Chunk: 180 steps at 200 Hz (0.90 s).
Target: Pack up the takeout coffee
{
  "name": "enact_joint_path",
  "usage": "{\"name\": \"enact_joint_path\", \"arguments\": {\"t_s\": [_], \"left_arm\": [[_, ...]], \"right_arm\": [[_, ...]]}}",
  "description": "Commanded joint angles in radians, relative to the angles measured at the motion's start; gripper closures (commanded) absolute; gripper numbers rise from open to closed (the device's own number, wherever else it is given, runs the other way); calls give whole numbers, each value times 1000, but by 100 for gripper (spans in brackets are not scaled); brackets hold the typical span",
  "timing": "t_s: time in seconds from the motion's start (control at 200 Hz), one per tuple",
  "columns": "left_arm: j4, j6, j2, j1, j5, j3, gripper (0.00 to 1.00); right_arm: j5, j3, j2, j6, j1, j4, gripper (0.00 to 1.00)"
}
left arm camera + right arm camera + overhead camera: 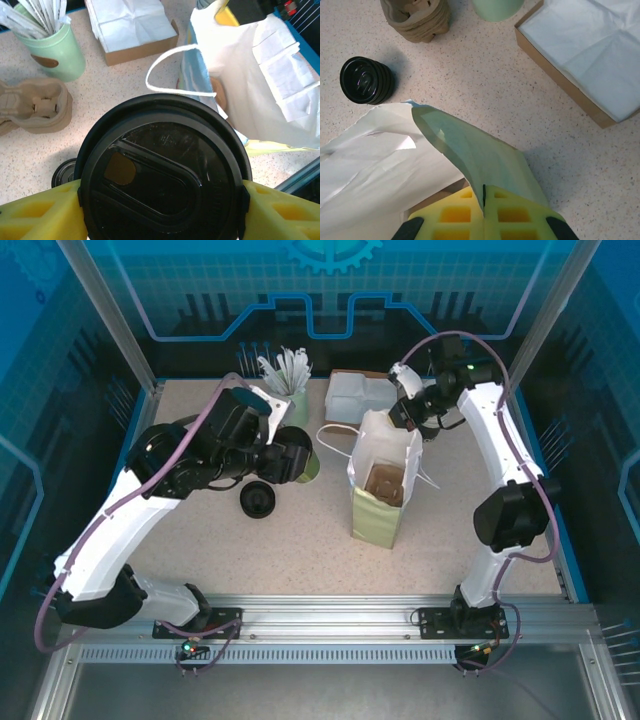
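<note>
Your left gripper (161,212) clamps the coffee (165,155) by its sides, near the bag (260,80). Your right gripper (483,206) is pinched together on the bag's top edge.

the left arm (130,510) reaches in bent from the left of the bag (385,475), and the left hand (160,200) grips the takeout coffee (165,170) between yellow fingers (35,215). the right arm (495,430) arcs over from the bag's right, and the right hand (484,200) is pinched tight on the bag's rim.
</note>
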Motion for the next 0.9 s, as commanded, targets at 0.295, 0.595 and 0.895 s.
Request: {"name": "enact_joint_path", "arguments": {"t_s": [0.295,0.595,0.895], "left_arm": [[28,36,-17,8,4,56,31],[233,89,-75,8,-2,-53,32],[328,143,-52,8,-27,-102,32]], "right_arm": [[101,157,-45,292,123,39,100],[88,146,-59,429,181,115,100],[117,207,7,468,227,84,100]]}}
